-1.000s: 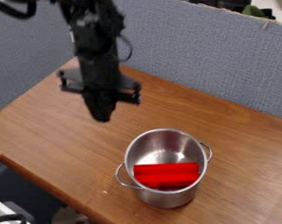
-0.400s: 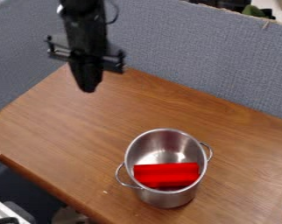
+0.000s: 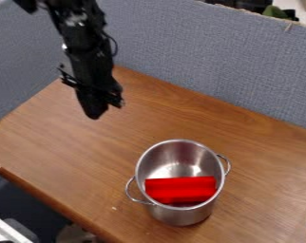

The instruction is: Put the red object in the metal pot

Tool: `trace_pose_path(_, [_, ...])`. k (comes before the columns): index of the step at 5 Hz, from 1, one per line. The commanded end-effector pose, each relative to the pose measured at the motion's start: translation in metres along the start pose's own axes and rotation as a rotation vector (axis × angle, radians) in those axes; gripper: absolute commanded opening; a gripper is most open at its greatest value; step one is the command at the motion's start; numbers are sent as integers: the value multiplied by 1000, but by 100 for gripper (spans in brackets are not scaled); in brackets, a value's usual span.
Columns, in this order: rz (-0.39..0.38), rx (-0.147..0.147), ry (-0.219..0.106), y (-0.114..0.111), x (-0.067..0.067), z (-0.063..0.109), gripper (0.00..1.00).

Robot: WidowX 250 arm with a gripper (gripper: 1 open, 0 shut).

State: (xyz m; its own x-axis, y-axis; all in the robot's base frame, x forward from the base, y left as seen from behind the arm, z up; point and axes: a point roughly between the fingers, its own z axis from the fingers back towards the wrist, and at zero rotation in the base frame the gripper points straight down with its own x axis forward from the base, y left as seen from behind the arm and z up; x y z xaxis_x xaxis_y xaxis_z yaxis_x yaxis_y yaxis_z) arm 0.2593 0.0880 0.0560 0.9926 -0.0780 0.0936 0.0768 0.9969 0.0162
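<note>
While lying inside the metal pot, across its bottom toward the near wall, the red object sits exactly as a second ago. Only the gripper changed place: swung away to the far left of the pot, then dropped lower over the bare worktop, well apart from the pot. Jaws pressed together, pinching nothing. Judged from this, placement done; arm merely clearing off, nothing left but to stay away from the pot.

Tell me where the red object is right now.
The red object lies inside the metal pot, at the lower right of the camera view on the wooden table.
</note>
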Motion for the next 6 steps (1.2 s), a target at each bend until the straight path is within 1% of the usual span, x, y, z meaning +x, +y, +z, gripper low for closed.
trace_pose_path(1, [91, 25, -39, 19, 29, 14, 100])
trace_pose_path(2, [243, 42, -25, 33, 29, 5, 0])
trace_pose_path(3, [235, 33, -19, 40, 22, 32, 100])
trace_pose_path(4, [216, 26, -38, 36, 8, 58, 0])
trace_pose_path(5, [-29, 5, -32, 36, 25, 71, 0])
trace_pose_path(6, [-201, -12, -5, 44, 46, 67, 0])
